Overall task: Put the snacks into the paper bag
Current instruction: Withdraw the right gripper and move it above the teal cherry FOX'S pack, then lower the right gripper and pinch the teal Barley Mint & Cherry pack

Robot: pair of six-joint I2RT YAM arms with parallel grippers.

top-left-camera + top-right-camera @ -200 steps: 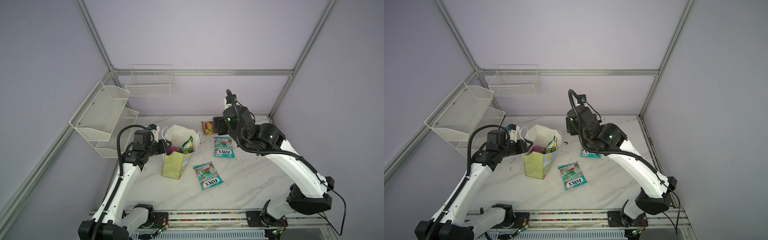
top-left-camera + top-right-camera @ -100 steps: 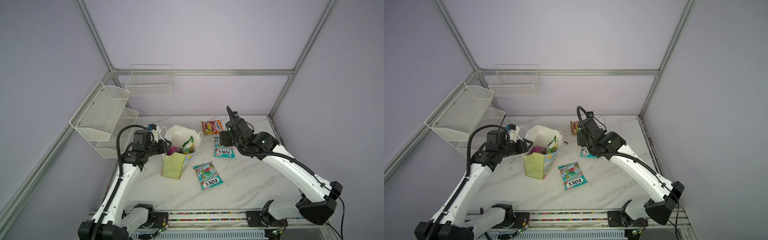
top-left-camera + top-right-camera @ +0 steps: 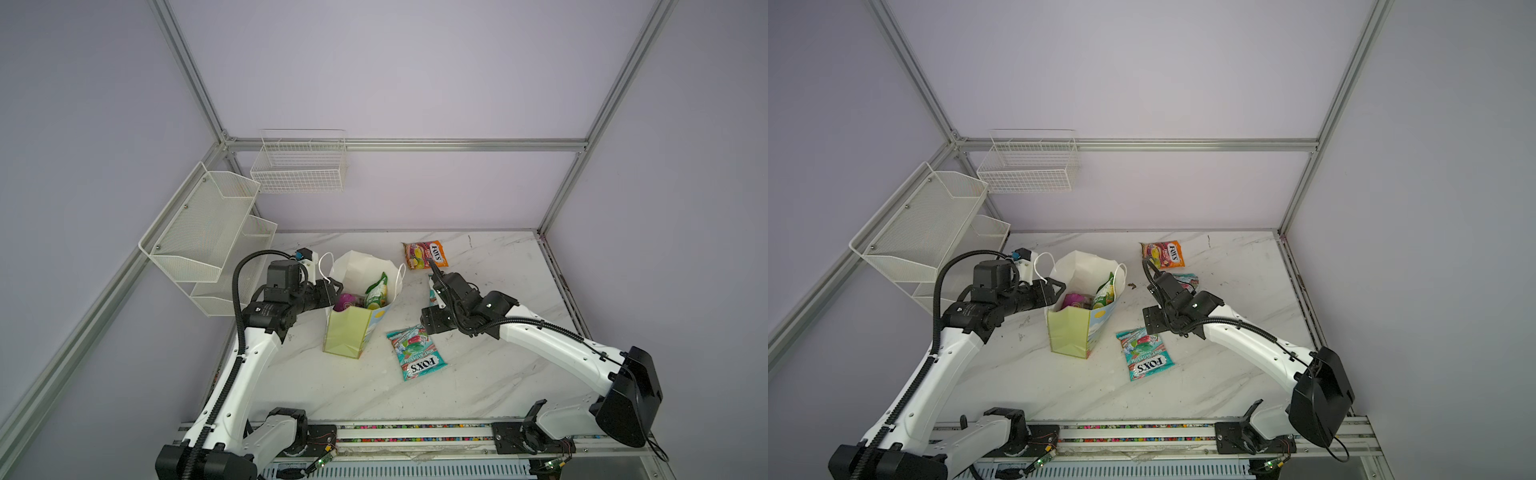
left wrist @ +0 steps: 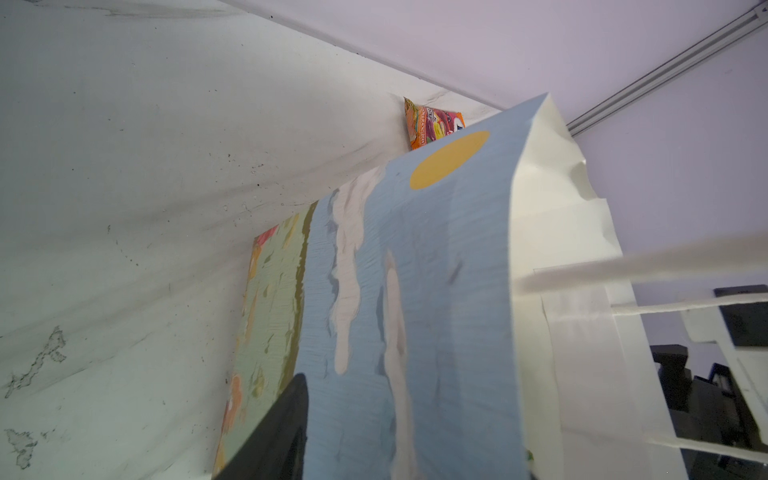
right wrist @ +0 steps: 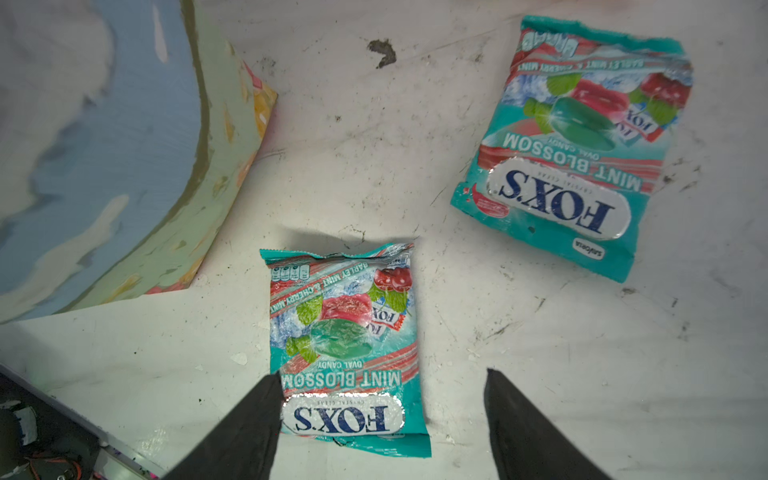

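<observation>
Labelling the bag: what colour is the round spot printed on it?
Yellow-orange spot; left wrist view shows it best.

Our white marble-patterned table (image 3: 498, 374) and what rests on it.
We see the paper bag (image 3: 347, 332) standing upright left of the middle, its open mouth up. A teal packet (image 3: 417, 352) lies flat near the bag's base, toward the front edge, its "FOX'S" label showing. A second teal packet (image 3: 1185, 279) lies further back, partly hidden in both top views. The orange packet (image 3: 424, 255) lies flat near the back edge, apart from the others. We also note a small dark scrap (image 3: 1132, 285) between the bag and the second teal packet, and grey scuffs across the surface.
</observation>
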